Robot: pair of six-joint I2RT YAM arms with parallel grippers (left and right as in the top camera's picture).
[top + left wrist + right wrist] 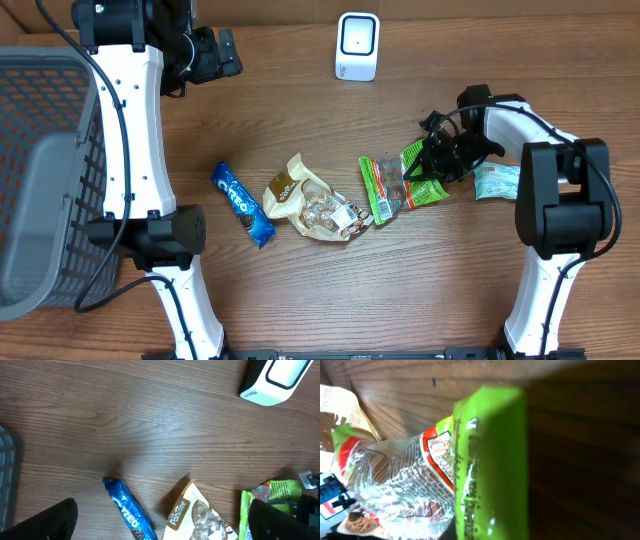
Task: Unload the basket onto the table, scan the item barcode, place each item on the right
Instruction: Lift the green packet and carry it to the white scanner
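the right jaws sit low over the right half of the wooden surface [300, 290] and are closed, seemingly pinching the edge of a bright green packet [422, 172]. in the right wrist view this packet fills the middle of the frame, edge-on and very close, so the fingers themselves are not visible. the packet lies on the surface, with a clear window [383, 190] on its left. a pale teal packet [497, 181] lies just to the right, partly under the right arm [560, 200].

the left jaws are wide open and hold nothing. they hang above the surface at the far left, near the grey basket [40, 150], and their dark fingers [40, 520] show at the two lower corners of the left wrist view.

the white scanner [357, 46] stands at the far edge in the middle, well apart from the green packet. an oreo pack [243, 204] and a tan snack bag [310, 200] lie side by side in the centre, the bag touching the green packet.
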